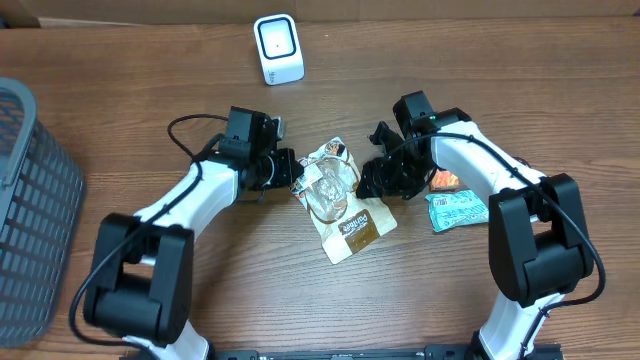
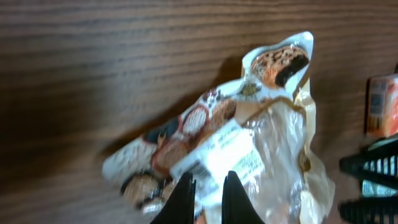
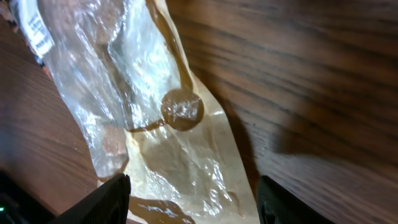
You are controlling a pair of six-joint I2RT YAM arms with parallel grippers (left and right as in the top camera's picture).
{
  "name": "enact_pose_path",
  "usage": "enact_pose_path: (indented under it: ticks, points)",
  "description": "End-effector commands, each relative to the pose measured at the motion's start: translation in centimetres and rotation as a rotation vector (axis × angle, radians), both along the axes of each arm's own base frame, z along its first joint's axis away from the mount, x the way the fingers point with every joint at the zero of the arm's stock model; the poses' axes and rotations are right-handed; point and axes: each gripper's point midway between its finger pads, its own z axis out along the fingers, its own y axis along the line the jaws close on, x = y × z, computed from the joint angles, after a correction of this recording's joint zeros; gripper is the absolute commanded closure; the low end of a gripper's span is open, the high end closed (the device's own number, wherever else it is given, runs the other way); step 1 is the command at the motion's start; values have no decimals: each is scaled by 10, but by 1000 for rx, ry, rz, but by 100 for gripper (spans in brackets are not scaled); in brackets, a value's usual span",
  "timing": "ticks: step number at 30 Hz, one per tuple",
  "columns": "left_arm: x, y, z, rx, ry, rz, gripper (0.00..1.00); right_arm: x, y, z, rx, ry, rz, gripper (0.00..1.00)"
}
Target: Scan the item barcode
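Overhead view: the snack pouch (image 1: 338, 200) sits mid-tabletop (image 1: 130, 80) between both claws, well short of the white scanner (image 1: 278, 48).
It is light, crinkly film with a slick clear window, so it will likely flop and slip rather than hold its shape; the flat sealed edges look the safest places to pinch. The left claw (image 2: 208, 183) is clenched, apparently on the pouch's edge beside a white label (image 2: 227, 155) that may carry the barcode, though it is too blurred to read. The right claw (image 3: 193, 190) is released, its fingers wide on either side of the pouch's right side. What is inside the window is unclear. The grey mesh basket (image 1: 40, 200) at the left edge shows nothing inside in the part visible.
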Motion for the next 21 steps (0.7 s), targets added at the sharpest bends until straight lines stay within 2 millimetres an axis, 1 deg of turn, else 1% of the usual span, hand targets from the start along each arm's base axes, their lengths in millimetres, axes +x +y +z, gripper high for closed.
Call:
enact_pose_path:
  ticks: [1, 7, 11, 13, 18, 21]
  points:
    - [6, -8, -11, -40, 18, -5, 96, -7, 14, -3, 77, 19, 17, 37]
    - [4, -7, -35, -29, 64, 0, 96, -10, 14, -7, 67, 41, -18, 39]
    - [1, -5, -47, -17, 92, 5, 96, -11, 13, -7, 59, 74, -68, 43]
    - [-1, -4, -52, -14, 105, 6, 96, -12, 13, -7, 57, 82, -75, 43]
    - [-1, -3, -57, -8, 118, 18, 96, -18, 20, -10, 56, 96, -53, 43]
    - [-1, -3, -57, -7, 119, 19, 96, -25, 31, -12, 85, 122, -32, 43]
